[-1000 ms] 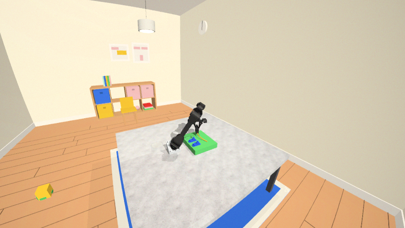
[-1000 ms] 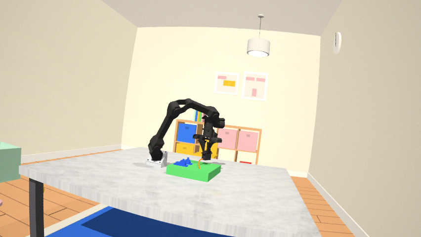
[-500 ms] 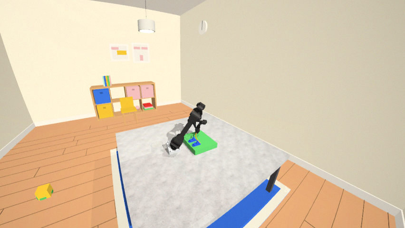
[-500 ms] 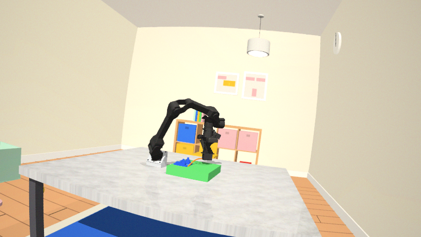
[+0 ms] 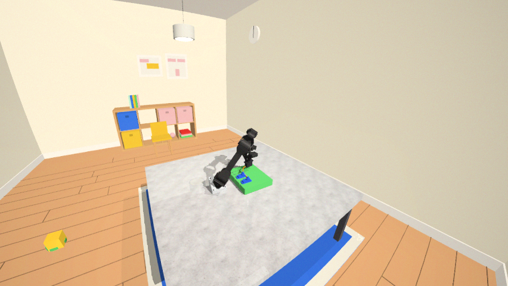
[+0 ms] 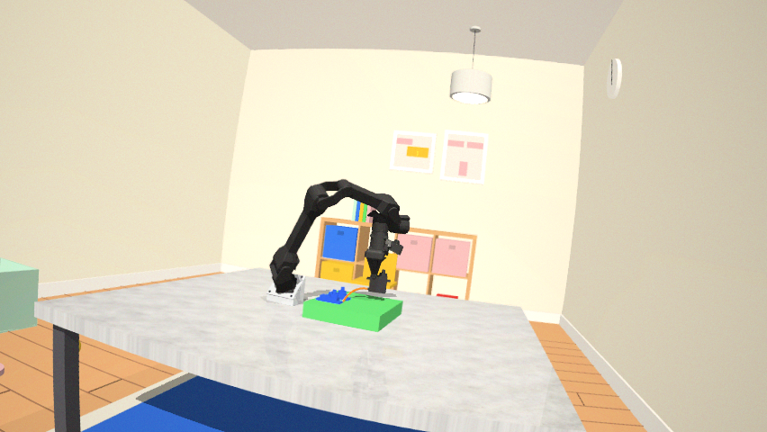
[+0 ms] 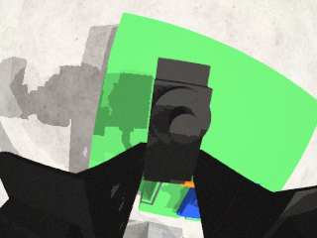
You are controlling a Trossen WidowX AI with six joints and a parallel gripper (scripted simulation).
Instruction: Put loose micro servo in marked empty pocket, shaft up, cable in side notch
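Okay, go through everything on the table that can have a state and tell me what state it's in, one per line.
gripper: shut on the micro servo, low over the deck
micro servo: held upright, shaft up, not released
orange cable: arching from the servo toward the blue servos
green deck: flat on the table
blue servos: seated in the deck
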